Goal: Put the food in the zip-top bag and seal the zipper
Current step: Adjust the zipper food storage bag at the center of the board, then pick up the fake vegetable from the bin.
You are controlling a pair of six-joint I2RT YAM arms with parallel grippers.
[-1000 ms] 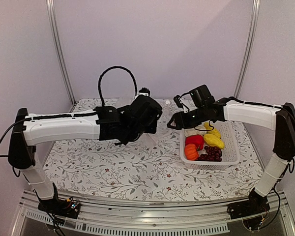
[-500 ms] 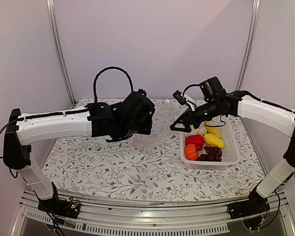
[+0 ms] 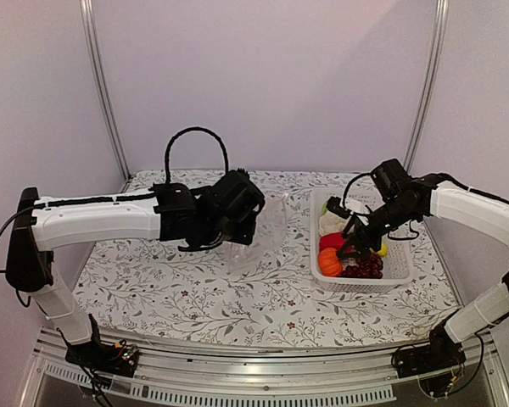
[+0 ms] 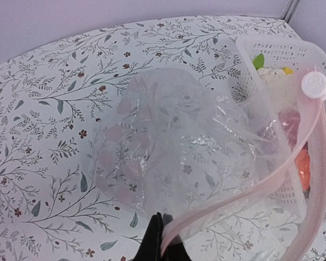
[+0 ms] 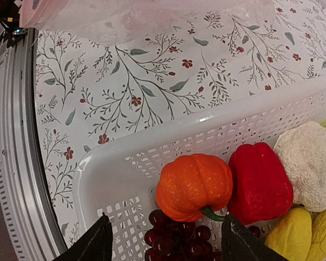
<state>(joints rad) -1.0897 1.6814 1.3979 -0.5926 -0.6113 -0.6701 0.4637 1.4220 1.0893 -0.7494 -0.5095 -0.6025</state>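
Note:
The clear zip-top bag (image 4: 179,136) hangs above the table, its mouth toward the basket. My left gripper (image 4: 158,239) is shut on the bag's edge at the pinkish zipper (image 4: 250,185), whose white slider (image 4: 315,85) sits at the far end. In the top view the left gripper (image 3: 242,231) holds the bag (image 3: 270,222) mid-table. My right gripper (image 5: 165,218) is open, hovering just above the orange pumpkin (image 5: 194,185) and the dark grape bunch (image 5: 176,239), holding nothing. Red pepper (image 5: 259,182), white cauliflower (image 5: 309,163) and yellow pieces (image 5: 293,234) lie beside them.
All the food lies in a white mesh basket (image 3: 399,273) at the right of the flowered tablecloth (image 3: 195,288). The basket's left wall (image 5: 125,147) stands between the right gripper and the bag. Metal frame posts rise at the back corners.
My right arm swung away from the bag's mouth, moving right and down over the basket. My left arm sank slightly, still holding the bag.

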